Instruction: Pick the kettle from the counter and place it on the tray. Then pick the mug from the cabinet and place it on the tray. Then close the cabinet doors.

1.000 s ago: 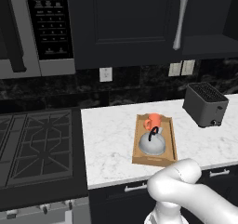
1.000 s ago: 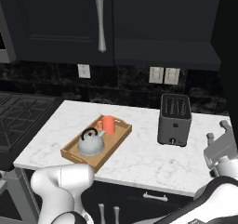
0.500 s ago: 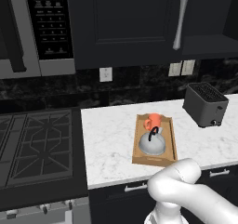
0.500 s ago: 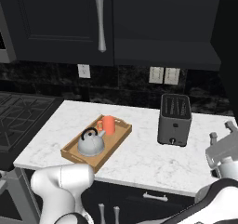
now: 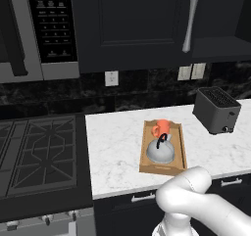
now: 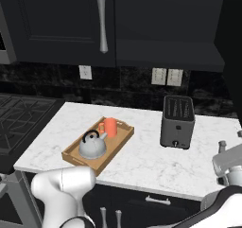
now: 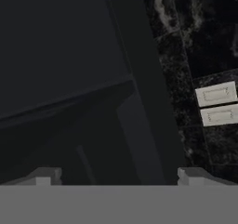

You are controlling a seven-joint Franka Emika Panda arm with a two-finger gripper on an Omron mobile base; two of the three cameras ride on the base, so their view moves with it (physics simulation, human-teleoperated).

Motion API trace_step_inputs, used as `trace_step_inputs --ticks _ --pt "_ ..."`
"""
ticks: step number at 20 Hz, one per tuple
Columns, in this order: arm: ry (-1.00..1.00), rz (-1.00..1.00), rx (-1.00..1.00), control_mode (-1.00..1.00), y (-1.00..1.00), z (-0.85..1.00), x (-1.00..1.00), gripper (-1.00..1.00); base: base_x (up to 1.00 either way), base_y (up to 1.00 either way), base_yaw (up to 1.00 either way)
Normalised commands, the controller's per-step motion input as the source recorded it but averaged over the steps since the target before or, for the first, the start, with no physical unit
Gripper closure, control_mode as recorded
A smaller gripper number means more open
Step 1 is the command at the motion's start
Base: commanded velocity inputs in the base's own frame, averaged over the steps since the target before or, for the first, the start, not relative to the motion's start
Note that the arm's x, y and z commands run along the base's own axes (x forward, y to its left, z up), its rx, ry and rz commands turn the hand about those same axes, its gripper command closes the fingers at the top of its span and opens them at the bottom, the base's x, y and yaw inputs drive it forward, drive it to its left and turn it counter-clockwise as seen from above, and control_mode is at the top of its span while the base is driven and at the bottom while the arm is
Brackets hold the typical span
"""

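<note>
- Kettle point(image 5: 161, 152) and mug point(image 5: 162, 128) both sit inside the tray point(image 5: 179, 149) on the counter point(image 5: 115, 152), the mug just behind the kettle.
- We judge the cabinet doors point(image 6: 61, 23) remain to be closed.
- Our jaws stand wide apart, holding nothing, facing the dark cabinet point(image 7: 69, 79).

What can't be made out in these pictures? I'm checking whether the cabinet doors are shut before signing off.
- Right cabinet door: cut off by the right edge in the right base view, so its position is unclear.
- Hand view: dark cabinet panels blend together; no seam readable.
- Tool: its tips stand wide apart, and their ends are in view near the bottom edge.
- Mug handle: too small in the left base view.
</note>
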Motion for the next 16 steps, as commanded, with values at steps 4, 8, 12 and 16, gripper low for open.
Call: trace_step_inputs --ticks 4,8,12,16 --pt "0.0 0.0 0.04 -1.0 -0.42 0.3 0.0 -1.0 0.0 0.0 0.0" --pt "-0.09 0.0 0.0 -1.0 -0.18 0.65 -0.12 -1.0 0.0 0.0 0.0" --pt "-0.26 0.0 -0.09 -1.0 0.02 0.73 -0.34 -1.0 0.0 0.0 0.0" --pt "-0.24 0.0 -0.2 -1.0 0.19 0.58 -0.28 -1.0 0.0 0.0 0.0"
